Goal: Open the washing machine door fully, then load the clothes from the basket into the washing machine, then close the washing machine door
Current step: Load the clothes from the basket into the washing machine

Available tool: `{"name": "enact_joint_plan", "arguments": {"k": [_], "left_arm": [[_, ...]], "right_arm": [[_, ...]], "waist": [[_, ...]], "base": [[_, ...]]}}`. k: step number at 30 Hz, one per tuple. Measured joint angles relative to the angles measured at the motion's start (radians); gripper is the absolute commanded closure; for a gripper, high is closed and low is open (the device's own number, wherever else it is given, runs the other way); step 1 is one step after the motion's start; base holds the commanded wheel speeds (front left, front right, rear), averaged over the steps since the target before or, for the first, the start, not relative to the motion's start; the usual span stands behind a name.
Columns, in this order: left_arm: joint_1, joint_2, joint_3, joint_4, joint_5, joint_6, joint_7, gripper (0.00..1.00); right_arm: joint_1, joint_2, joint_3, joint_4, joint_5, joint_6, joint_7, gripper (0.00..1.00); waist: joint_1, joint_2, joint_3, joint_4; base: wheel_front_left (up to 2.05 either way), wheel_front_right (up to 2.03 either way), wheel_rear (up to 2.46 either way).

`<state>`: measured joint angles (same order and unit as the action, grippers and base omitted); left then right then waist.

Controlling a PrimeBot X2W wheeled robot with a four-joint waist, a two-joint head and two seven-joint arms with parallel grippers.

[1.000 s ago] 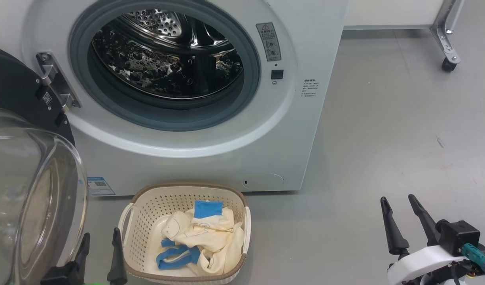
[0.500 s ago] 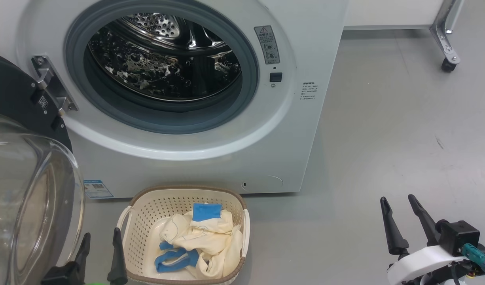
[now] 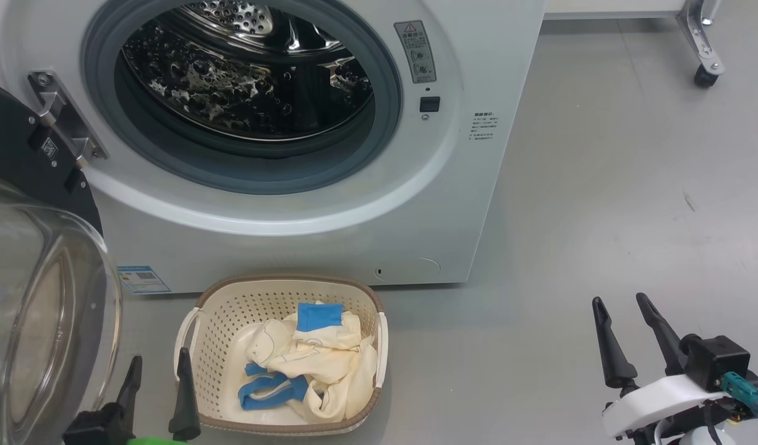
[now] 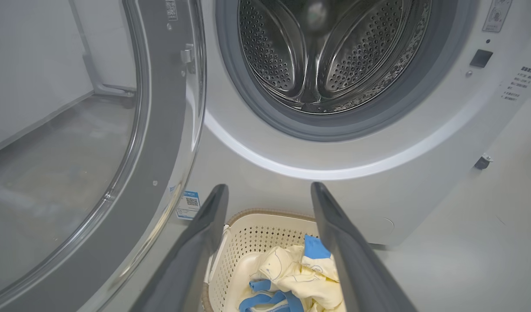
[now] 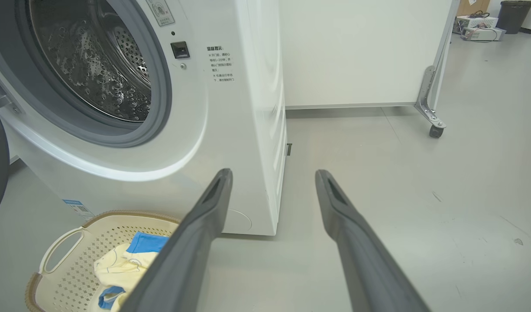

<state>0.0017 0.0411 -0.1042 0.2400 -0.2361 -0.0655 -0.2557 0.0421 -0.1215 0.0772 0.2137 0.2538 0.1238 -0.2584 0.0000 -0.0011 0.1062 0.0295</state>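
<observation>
Door (image 3: 45, 290) open leftward — glass bulge facing right, clothes (image 3: 311, 355) in basket (image 3: 280, 281), left gripper (image 3: 159, 355), right gripper (image 3: 619, 299) both wide, empty

The white washing machine (image 3: 465, 204) stands at 12 o'clock in the head view, its steel drum (image 3: 230, 80) exposed. The black-rimmed, clear-windowed washing machine door (image 3: 20, 154) stands wide open at 9 o'clock. At 6 o'clock, on the floor (image 3: 601, 185) just before the machine, the cream basket (image 3: 280, 281) holds the crumpled cream-yellow, blue-trimmed clothes (image 3: 317, 358).

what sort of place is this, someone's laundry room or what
Likely a lab or test hall, not a home: the washing machine stands on a bare grey floor, with a white partition on castor wheels near it and a basket in front.
</observation>
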Motion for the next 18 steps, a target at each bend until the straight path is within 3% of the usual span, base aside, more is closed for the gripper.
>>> {"name": "enact_joint_plan", "arguments": {"k": [18], "left_arm": [[-0.072,0.000,-0.037,0.035,0.008,-0.021,0.000,0.00]], "right_arm": [[-0.101,0.012,0.036,-0.023,0.000,0.000,0.000,0.00]], "waist": [[0.0000,0.0000,0.136,-0.048]], "base": [[0.00,0.00,0.00]]}}
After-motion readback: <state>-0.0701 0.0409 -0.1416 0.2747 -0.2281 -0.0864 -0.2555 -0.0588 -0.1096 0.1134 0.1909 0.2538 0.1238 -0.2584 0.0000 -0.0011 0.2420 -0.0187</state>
